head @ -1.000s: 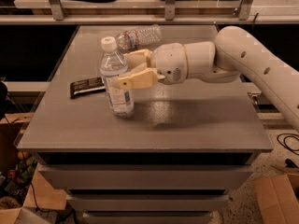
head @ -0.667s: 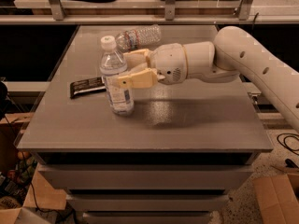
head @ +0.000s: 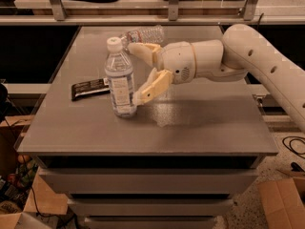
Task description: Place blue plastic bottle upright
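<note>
The grey table (head: 205, 128) fills the centre of the frame. Left of centre, the blue plastic bottle (head: 119, 80) stands upright on it, white cap on top. Immediately right of the bottle is the gripper (head: 136, 73), on an arm entering from the right edge. Its jaws are spread apart and not clamped on the bottle. The lower finger (head: 151, 86) ends at the bottle's lower right side; contact cannot be determined. A dark flat packet (head: 88, 88) lies left of the bottle. Farther back, a smaller clear bottle (head: 144, 34) lies on its side.
</note>
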You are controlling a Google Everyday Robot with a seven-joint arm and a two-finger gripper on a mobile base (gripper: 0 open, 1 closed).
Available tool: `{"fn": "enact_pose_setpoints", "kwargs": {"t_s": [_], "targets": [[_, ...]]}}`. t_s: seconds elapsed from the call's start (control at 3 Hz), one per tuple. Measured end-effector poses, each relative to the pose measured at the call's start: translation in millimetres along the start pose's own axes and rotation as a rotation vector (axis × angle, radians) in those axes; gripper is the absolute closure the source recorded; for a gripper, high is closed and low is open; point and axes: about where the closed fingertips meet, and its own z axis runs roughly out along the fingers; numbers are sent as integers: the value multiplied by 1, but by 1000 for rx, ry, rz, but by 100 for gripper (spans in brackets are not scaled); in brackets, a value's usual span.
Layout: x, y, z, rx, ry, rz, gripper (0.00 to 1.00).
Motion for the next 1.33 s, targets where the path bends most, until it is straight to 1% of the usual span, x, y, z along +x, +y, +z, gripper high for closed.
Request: {"fn": "enact_pose_setpoints", "kwargs": {"t_s": [0.67, 1.0, 1.33], "targets": [[-14, -5, -25, -10, -10, -18, 0], [-19, -4, -38, -35, -25, -5, 0], [-19, -4, -38, -37, -26, -4, 0]]}}
